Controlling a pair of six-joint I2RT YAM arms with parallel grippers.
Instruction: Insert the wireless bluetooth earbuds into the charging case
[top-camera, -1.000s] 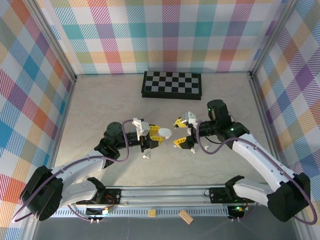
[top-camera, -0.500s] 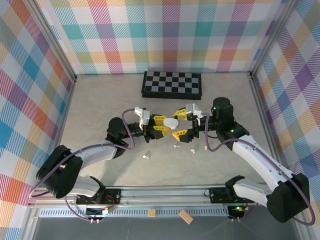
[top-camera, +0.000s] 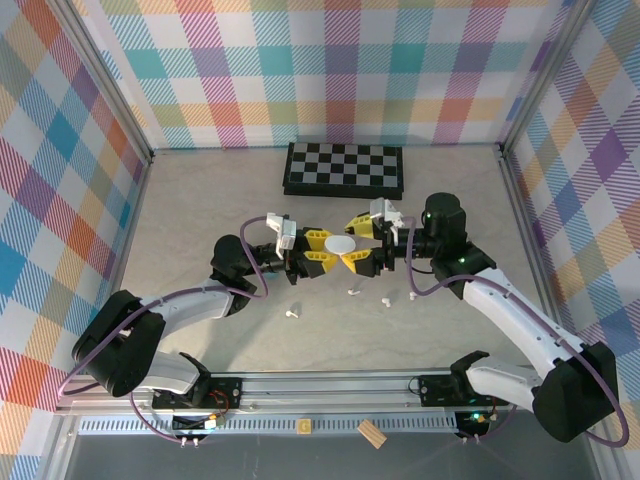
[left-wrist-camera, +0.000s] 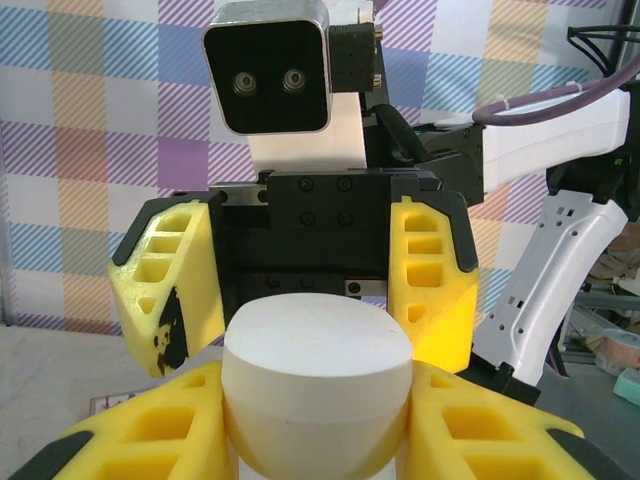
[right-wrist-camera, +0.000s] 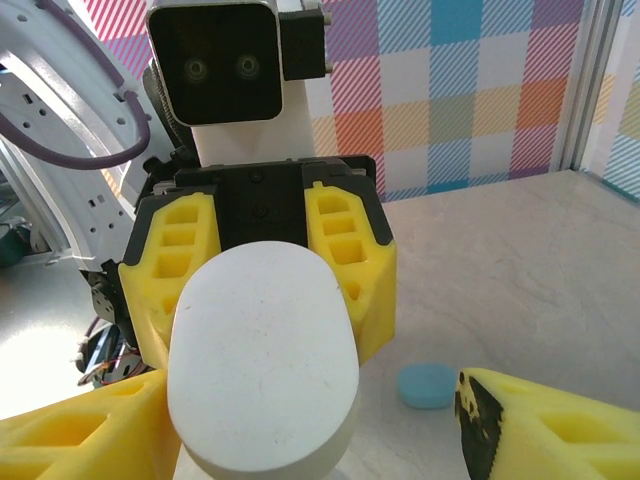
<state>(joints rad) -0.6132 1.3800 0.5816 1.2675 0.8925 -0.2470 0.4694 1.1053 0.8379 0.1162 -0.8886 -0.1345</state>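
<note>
Four tiny white earbuds (top-camera: 352, 293) lie loose on the table (top-camera: 190, 230), just below the two grippers, none in the charging case (top-camera: 338, 244) yet. The case itself is up off the table, mid-air btw the arms. It looks like a smooth, rounded hard-plastic pebble: light, stiff, prob. slippery, so a pinch across its flatter sides is the safe hold, not the curved ends. Lid seam can't be made out. Earbuds should be v. light and rigid but fiddly, apt to skitter or flip if nudged, so best taken across stem or head w/ fingertips only, square-on. L gripper (top-camera: 326, 252) is closed on the case, its yellow fingers (left-wrist-camera: 150, 430) clamping both sides of the near end, clear in the left wrist view. R gripper (top-camera: 352, 244) is open and holds nothing. Its jaws straddle the far end of the case: one finger (right-wrist-camera: 540, 425) is well apart from it in the right wrist view, the other close alongside, contact unclear. Pose: both arms reach forward and bend inward, wrists approx. level, grippers nose to nose over mid-table. Small light-blue disc (right-wrist-camera: 427, 385) sits on the table beneath; can't tell what it is.
</note>
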